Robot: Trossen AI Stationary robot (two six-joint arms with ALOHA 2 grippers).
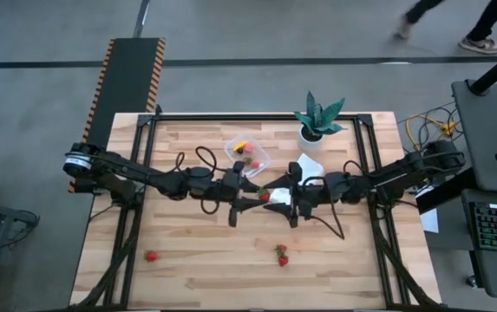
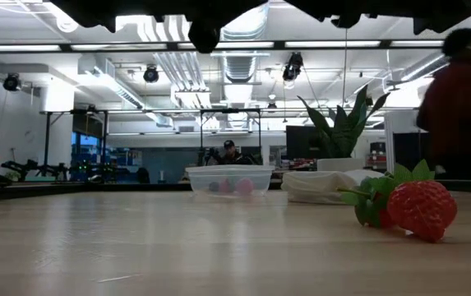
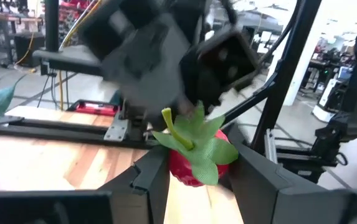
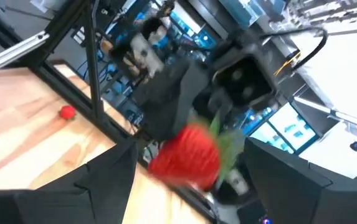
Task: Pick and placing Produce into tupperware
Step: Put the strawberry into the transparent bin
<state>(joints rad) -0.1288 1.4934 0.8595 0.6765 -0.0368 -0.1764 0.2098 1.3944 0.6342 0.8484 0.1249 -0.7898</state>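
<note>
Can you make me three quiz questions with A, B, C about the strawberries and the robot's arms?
1. Where is the plant?
A. beside the tub
B. on the floor
C. inside the tub

2. What colour is the strawberry in the left gripper?
A. blue
B. red
C. white

3. What is the right gripper doing?
A. open around the strawberry
B. holding the cloth
C. resting on the floor

Answers: 1 A, the high view shows the pot next to the tub. 2 B, red with green leaves. 3 A, its fingers stand wide apart with the berry between them.
</note>
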